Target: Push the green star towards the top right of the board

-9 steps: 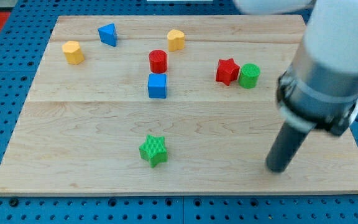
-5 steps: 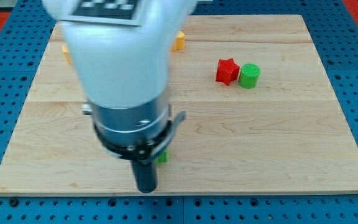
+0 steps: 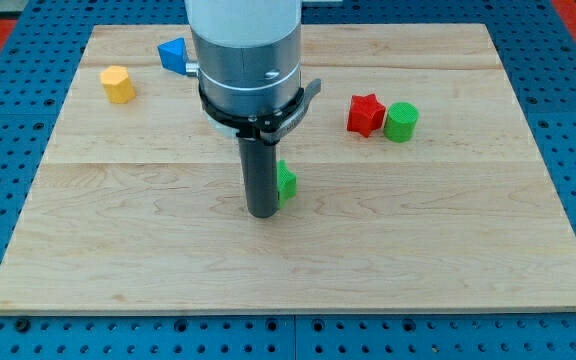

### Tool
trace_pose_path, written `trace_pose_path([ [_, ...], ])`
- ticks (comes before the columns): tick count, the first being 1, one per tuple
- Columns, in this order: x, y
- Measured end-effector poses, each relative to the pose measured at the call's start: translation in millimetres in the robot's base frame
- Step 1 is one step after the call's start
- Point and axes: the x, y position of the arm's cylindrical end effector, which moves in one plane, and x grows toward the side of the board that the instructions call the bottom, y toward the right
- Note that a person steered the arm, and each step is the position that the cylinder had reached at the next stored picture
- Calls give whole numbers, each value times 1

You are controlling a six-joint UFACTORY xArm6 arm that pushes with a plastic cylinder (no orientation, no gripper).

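My tip (image 3: 262, 213) rests on the wooden tabletop (image 3: 448, 240) near its middle, touching the green star (image 3: 286, 183), which peeks out on the rod's right side, mostly hidden. This tool is a plain rod with nothing to spread or pinch. A red star (image 3: 365, 114) and green cylinder (image 3: 401, 122) sit together toward the view's upper right; a yellow block (image 3: 118, 84) and blue block (image 3: 172, 52) lie upper left.

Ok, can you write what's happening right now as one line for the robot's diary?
my tip: at green star's lower-left edge | red star beside green cylinder, upper right | push: underway, not yet there
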Motion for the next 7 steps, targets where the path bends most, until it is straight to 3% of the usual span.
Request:
trace_pose_path([
  [1,-2,-5],
  [2,-9,36],
  [4,-46,33],
  [5,-39,9],
  [7,-78,29],
])
